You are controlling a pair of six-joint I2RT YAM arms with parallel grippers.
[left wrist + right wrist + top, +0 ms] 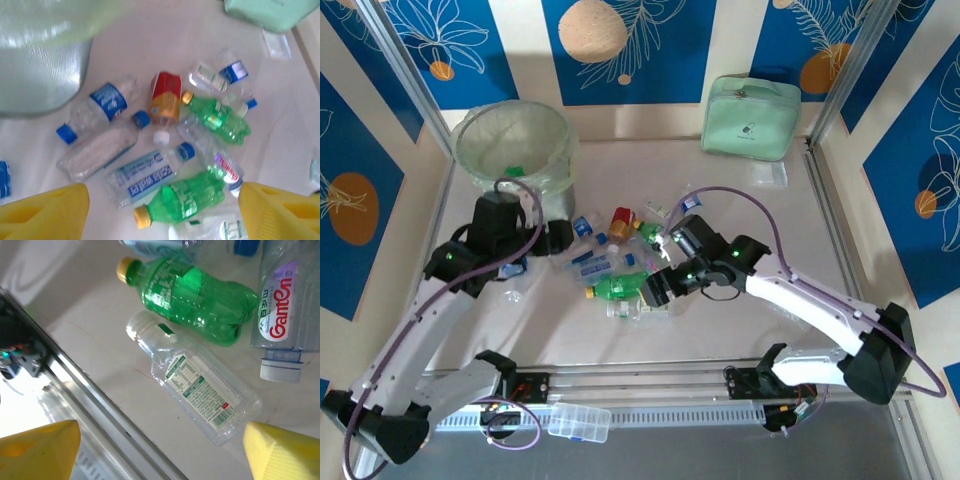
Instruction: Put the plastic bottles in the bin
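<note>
Several plastic bottles (620, 255) lie in a heap at mid-table. The bin (510, 140), a round silver-grey metal-mesh bucket with a clear bag, stands at the back left. My left gripper (558, 240) hovers at the heap's left edge, just in front of the bin. It (162, 200) is open and holds nothing, above a green bottle with a yellow cap (187, 197) and a clear soda-water bottle (147, 175). My right gripper (658, 290) is at the heap's near right side. It (160, 440) is open and holds nothing, over a flat clear bottle with a green label (200, 395).
A mint-green pouch (752, 118) leans on the back wall at the right. A flat clear lidded box (578, 422) rests on the front rail (100, 405). A small clear packet (765, 175) lies in front of the pouch. The bin wall (40, 70) is close to my left gripper.
</note>
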